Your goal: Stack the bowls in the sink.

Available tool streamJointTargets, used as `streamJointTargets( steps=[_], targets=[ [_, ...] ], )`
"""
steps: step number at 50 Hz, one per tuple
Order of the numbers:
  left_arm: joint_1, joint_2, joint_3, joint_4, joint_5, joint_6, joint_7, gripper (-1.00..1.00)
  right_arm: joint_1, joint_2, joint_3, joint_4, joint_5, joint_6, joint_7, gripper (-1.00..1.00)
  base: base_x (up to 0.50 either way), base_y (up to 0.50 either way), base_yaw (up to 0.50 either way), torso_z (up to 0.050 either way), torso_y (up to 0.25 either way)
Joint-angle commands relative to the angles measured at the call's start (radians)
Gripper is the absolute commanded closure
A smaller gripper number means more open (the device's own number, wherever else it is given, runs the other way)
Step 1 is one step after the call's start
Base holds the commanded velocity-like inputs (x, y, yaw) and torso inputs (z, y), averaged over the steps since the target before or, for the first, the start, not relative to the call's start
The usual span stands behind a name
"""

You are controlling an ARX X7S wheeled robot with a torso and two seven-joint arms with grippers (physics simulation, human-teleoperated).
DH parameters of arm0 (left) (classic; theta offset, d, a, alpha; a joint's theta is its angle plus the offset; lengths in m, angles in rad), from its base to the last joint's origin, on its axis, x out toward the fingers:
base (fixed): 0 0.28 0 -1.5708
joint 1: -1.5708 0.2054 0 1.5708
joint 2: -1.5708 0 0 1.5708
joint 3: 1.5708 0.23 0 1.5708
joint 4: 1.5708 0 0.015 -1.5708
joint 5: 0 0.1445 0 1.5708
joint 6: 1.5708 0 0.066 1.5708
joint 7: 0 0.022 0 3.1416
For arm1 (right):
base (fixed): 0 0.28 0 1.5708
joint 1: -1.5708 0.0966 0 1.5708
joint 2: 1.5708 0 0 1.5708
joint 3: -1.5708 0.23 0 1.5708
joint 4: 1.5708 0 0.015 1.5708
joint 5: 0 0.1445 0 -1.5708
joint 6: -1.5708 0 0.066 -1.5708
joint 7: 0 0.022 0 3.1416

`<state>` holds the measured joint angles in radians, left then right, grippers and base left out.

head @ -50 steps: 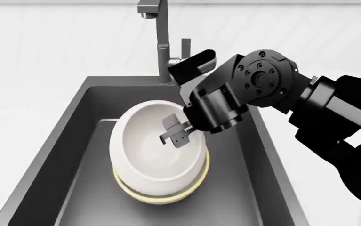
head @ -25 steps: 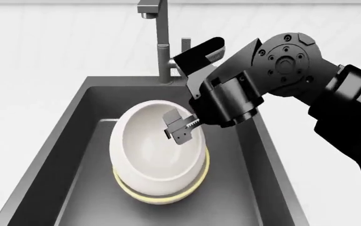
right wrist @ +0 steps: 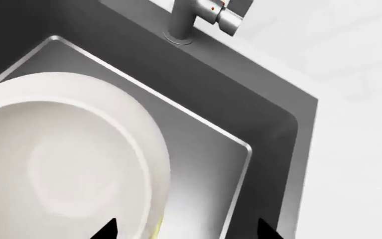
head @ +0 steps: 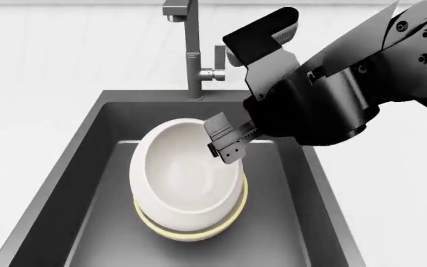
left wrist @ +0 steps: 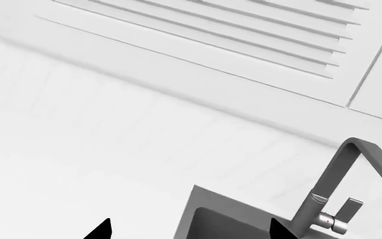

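The white bowl (head: 187,181) sits nested in the cream bowl (head: 191,231) inside the sink (head: 64,183). Both look glossy, rigid and slippery, best pinched at the rim. The right hand (head: 226,142) hangs released, empty, above the white bowl's rim nearest the faucet (head: 191,53).

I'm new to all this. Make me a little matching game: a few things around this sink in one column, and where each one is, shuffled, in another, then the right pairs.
Things
1. white bowl
2. cream bowl
3. faucet
4. right gripper

Places
A. standing on the sink's dark back rim
B. beneath the other bowl, only its yellowish rim showing
C. hanging over the white bowl's far edge, holding nothing
D. nested on top of the other bowl, inside the basin

Pairs: 1-D, 2-B, 3-A, 4-C
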<state>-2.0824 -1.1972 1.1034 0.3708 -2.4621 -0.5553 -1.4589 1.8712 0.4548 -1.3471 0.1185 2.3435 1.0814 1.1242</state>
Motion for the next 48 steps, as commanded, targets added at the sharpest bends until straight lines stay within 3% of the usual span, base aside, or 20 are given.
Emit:
streamJointTargets(
  steps=[1,27,48],
  targets=[
    [-0.013,0.016,-0.004,-0.004,-0.007,-0.002,-0.012,-1.0,0.07,0.107,0.019,-0.124,0.108,-0.008,0.086,-1.0,0.0,0.0,0.0,0.0,0.0],
    [-0.023,0.008,-0.008,0.011,-0.023,0.007,-0.022,-1.0,0.177,0.3,0.085,-0.343,0.221,-0.017,0.147,-1.0,0.0,0.0,0.0,0.0,0.0],
    [-0.035,0.021,-0.023,0.042,-0.035,0.015,-0.011,-1.0,0.134,0.489,0.238,-0.548,0.095,-0.137,0.108,-1.0,0.0,0.0,0.0,0.0,0.0]
  ],
)
